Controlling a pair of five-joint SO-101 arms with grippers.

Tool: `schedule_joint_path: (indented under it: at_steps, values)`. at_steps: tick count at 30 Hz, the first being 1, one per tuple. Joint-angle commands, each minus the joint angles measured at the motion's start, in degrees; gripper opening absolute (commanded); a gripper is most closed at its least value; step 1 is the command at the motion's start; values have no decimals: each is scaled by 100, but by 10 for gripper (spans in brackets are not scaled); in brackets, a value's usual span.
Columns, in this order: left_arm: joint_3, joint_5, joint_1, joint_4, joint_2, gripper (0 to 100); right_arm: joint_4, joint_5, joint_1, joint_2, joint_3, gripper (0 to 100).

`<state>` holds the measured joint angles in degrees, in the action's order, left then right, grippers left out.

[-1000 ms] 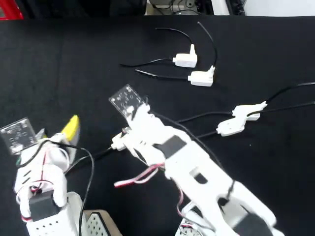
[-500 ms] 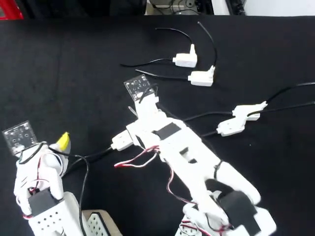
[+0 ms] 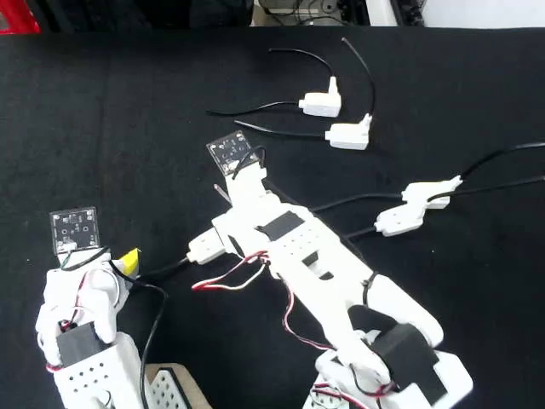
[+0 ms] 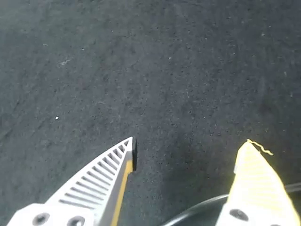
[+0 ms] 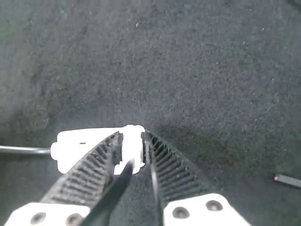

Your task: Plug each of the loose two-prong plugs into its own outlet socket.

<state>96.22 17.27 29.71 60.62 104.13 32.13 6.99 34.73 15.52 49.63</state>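
Task looks nearly done.
Right tool clenched on one plug; left tool released; two plugs already in their sockets near the table's far edge.

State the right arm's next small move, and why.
Probably push the held plug left, into its socket: the right gripper is shut on the last plug, at the white plastic connector block, which lies on the black cloth table.

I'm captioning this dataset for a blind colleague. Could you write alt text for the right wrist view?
The right gripper is closed on one end of a white connector, with the black table cover behind it. A black cable runs away from the connector's other end.
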Motion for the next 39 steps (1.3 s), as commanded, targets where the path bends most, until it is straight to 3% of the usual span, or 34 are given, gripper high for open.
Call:
schedule_joint_path:
  at_steps: [1, 5, 10, 29, 39]
  values:
    - [57, 44, -75, 26, 44, 336, 334, 62, -18, 681, -286, 11]
    - [57, 44, -92, 26, 44, 336, 484, 79, 35, 936, -180, 11]
    - [57, 44, -84, 26, 44, 336, -9, 185, 615, 470, 22, 11]
    - [66, 44, -75, 26, 44, 336, 1231, 598, 255, -479, -971, 11]
    - [66, 44, -75, 26, 44, 336, 1248, 589, 264, -629, -945, 11]
